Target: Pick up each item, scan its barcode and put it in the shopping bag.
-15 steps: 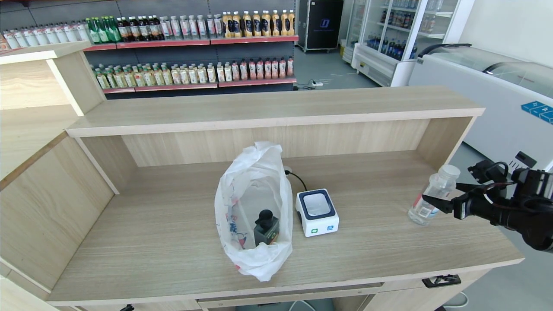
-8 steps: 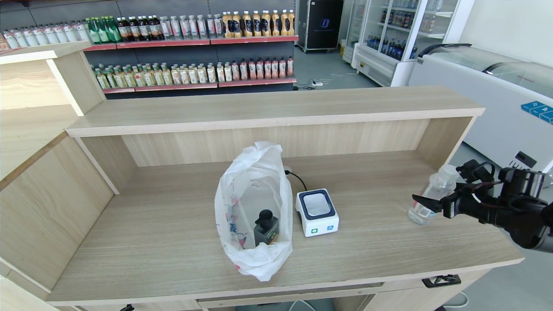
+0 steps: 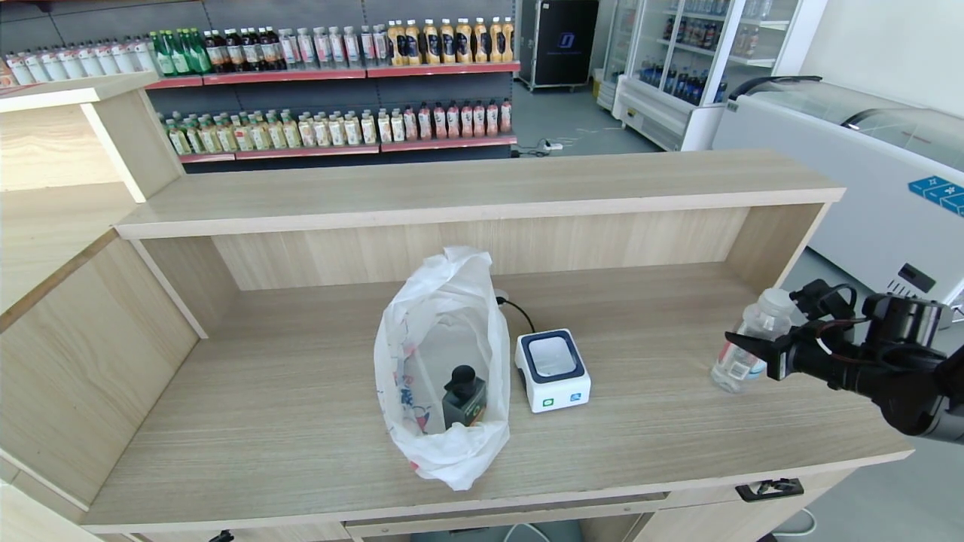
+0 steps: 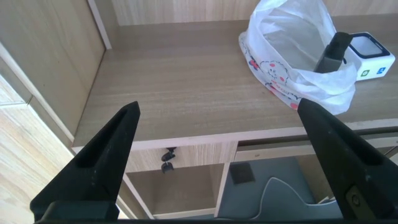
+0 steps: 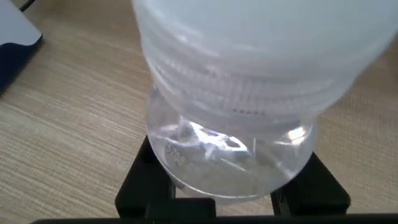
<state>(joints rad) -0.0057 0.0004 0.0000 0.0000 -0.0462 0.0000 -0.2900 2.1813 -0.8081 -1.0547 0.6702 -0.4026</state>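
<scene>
A clear water bottle (image 3: 745, 342) with a white cap stands near the counter's right end. My right gripper (image 3: 761, 335) is closing around it, one finger on each side at mid height; the right wrist view looks down the bottle (image 5: 230, 124) from its cap end. The white shopping bag (image 3: 422, 331) stands open at the counter's middle with a dark boxed item (image 3: 463, 395) inside. The white barcode scanner (image 3: 552, 369) sits just right of the bag. My left gripper (image 4: 217, 168) is open and hangs off the counter's front left, with the bag (image 4: 280, 37) and scanner (image 4: 373, 53) ahead of it.
The wooden counter (image 3: 301, 406) has a raised back ledge (image 3: 482, 188) and side walls. A black cable (image 3: 516, 309) runs from the scanner to the back wall. Shelves of drinks and freezers stand behind.
My right gripper has moved left along the counter and closed in on the bottle, so its fingers now straddle it. The bottle's top has leaned slightly left.
</scene>
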